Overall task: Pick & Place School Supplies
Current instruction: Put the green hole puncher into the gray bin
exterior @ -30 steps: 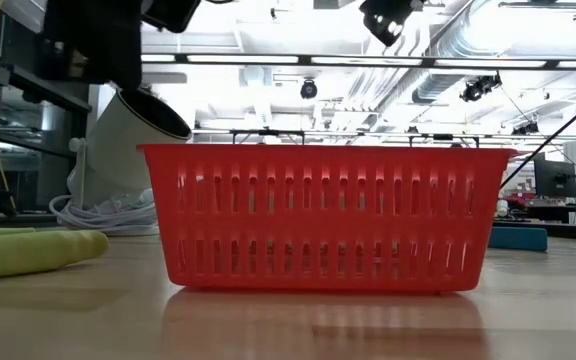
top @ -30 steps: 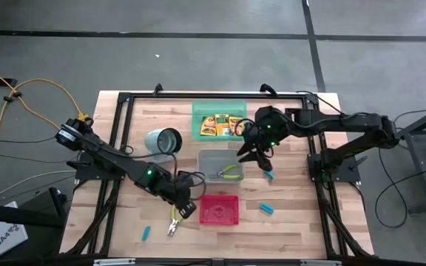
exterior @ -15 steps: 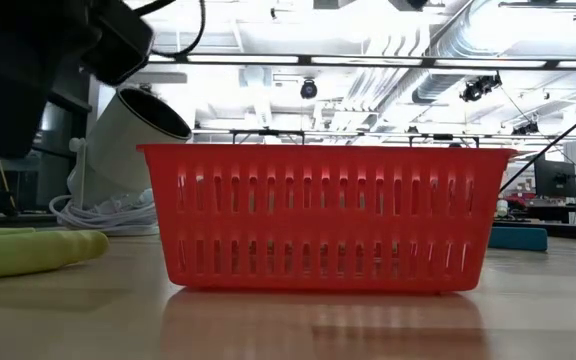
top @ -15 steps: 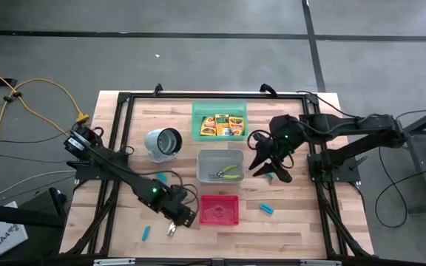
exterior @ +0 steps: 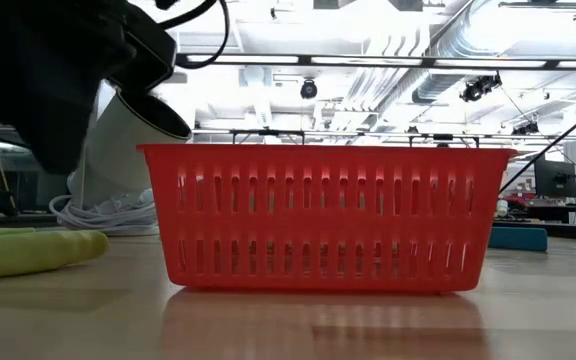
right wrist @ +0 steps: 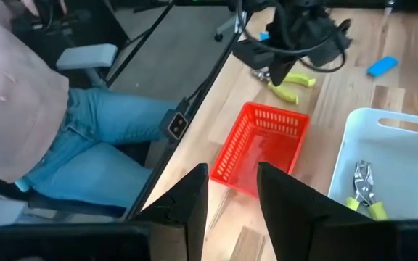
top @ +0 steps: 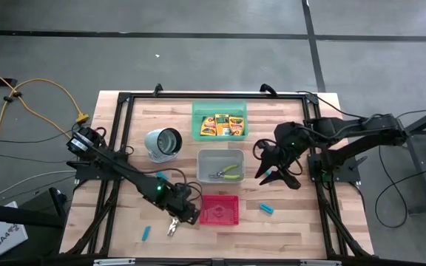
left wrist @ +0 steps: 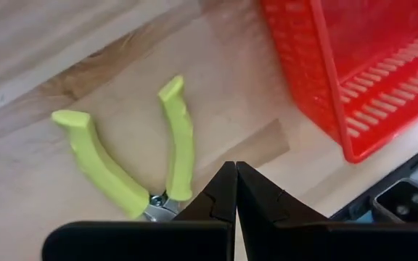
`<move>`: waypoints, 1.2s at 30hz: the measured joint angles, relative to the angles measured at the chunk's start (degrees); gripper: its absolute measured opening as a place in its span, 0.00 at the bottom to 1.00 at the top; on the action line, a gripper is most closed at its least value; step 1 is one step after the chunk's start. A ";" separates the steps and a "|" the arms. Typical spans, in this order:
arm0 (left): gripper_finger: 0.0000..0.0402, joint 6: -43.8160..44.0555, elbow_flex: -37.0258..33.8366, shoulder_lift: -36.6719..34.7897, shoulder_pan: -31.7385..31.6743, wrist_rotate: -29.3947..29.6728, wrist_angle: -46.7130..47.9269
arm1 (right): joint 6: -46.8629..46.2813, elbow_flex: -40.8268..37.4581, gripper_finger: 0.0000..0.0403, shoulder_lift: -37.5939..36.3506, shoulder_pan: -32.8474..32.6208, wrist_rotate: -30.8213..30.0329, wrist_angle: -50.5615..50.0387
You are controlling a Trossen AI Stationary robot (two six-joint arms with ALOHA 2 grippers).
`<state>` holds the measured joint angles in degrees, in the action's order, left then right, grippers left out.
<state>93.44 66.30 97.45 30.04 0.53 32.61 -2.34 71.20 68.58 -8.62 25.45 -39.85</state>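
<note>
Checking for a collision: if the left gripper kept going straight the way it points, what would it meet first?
Most likely the bare table top: the left gripper, fingers shut, points down between the pliers and the red tray.

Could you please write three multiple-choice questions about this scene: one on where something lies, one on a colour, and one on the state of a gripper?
1. Where are the pliers nearest the left gripper?
A. In the red tray
B. On the table beside the red tray
C. In the green tray

2. What colour is the tray that holds the crayon boxes?
A. Green
B. Red
C. Grey

3. How are the left gripper's fingers?
A. Wide open
B. Shut on nothing
C. Shut on a crayon box

Answers: 1 B, the pliers lie on the bare table outside the red tray. 2 A, the crayon boxes sit in the green tray. 3 B, the left gripper shows its fingers pressed together, with the pliers beside them.
</note>
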 joint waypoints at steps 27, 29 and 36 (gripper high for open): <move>0.26 -0.75 -0.03 -0.02 1.43 4.75 2.26 | 0.65 0.00 0.28 0.04 -7.63 0.00 -3.74; 0.26 -0.16 -0.04 -0.02 1.68 4.96 2.22 | 0.65 0.00 0.28 0.04 -8.05 -0.04 -3.74; 0.27 -0.22 -0.07 3.97 2.21 5.16 1.65 | 0.45 0.00 0.28 0.04 -9.82 -4.07 -3.77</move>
<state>93.22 66.24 101.42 32.25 5.69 34.26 -1.89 71.20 68.62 -18.43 21.38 -43.62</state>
